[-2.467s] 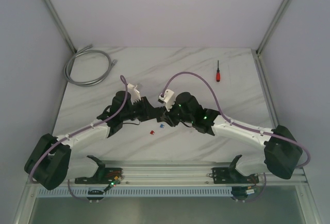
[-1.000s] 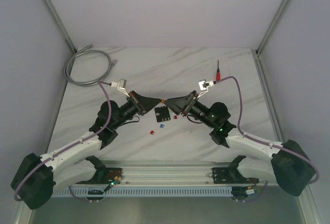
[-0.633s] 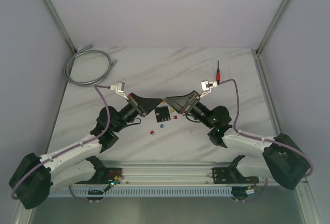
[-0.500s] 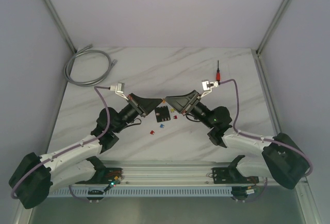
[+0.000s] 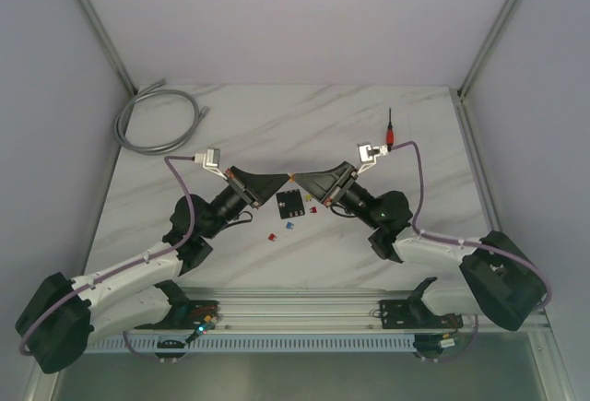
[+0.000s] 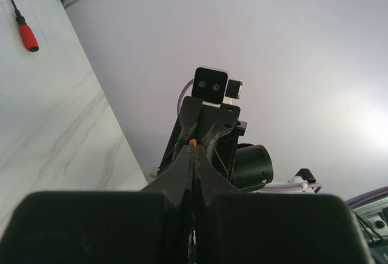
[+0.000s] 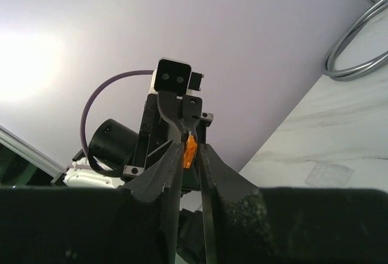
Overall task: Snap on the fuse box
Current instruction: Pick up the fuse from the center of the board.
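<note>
So both arms are angled in over the middle of the bench (image 5: 277, 124), tips meeting nose to nose just behind the fuse box (image 5: 291, 203). The box is lying flat on the marble and neither hand touches it.

Left hand (image 6: 192, 147) is clenched, with a little orange fuse (image 7: 189, 150) sticking out of its tip. Right hand (image 7: 190, 148) has its fingers either side of that same fuse with only a narrow gap. Honestly I can't tell whether it's actually pinching it or just sitting around it.

Other stuff: a red fuse (image 5: 271, 234) and a blue fuse (image 5: 289, 226) are loose on the bench just in front of the box, and a couple more small coloured bits sit right of it. The screwdriver (image 5: 390, 130) is off toward the back right, and a grey cable (image 5: 152, 117) is coiled in the back left corner, both well away from the hands.
</note>
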Controlling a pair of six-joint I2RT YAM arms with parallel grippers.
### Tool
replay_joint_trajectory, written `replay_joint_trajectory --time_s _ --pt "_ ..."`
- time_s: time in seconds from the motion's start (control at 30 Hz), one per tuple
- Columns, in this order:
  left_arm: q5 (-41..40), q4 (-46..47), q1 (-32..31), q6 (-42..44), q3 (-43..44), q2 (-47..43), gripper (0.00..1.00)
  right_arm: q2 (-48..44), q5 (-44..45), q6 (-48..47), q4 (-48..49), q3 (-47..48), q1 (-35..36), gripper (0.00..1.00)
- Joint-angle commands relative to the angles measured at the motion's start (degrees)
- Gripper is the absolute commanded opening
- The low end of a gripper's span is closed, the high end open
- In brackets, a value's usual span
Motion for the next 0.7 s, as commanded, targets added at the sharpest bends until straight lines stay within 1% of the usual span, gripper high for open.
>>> replay_joint_trajectory --time_s 0.0,0.17,0.27,0.3,0.4,0.47,0.5,0.57,0.67 --pt "-0.8 4.9 -0.5 -0.7 -0.6 -0.2 0.0 0.7 -1.4 0.3 4.4 1.5 -0.1 0.22" --pt "-0.9 5.3 -0.6 -0.9 -0.8 0.2 0.0 1.7 -2.4 1.1 6.2 1.9 -0.1 0.15" --pt "-1.3 5.5 -0.6 -0.9 -1.2 0.3 0.0 2.8 -3.9 1.7 7.5 2.7 -0.2 0.07" --pt "-1.4 5.4 -0.6 -0.9 -1.3 0.4 0.0 3.0 -4.2 1.7 7.7 2.9 -0.1 0.01" --pt "-1.9 4.6 -0.7 -0.5 -1.4 0.5 0.01 3.0 -4.6 1.4 6.7 3.1 -0.1 0.0" --pt "-2.5 3.1 -0.6 0.3 -1.4 0.0 0.09 2.3 -4.7 -0.1 3.6 3.4 -0.2 0.0" --pt "-3.2 2.0 -0.7 0.9 -1.4 -0.5 0.15 1.9 -4.9 -1.0 1.7 3.6 -0.2 0.0" --pt "-4.7 -1.9 -0.7 2.8 -1.3 -2.0 0.25 0.6 -4.9 -3.0 -3.6 4.3 -0.5 0.0" --pt "-7.8 -10.1 -0.5 7.0 -0.3 -5.2 0.36 -1.6 -5.2 -6.4 -15.6 7.0 -1.8 0.0"
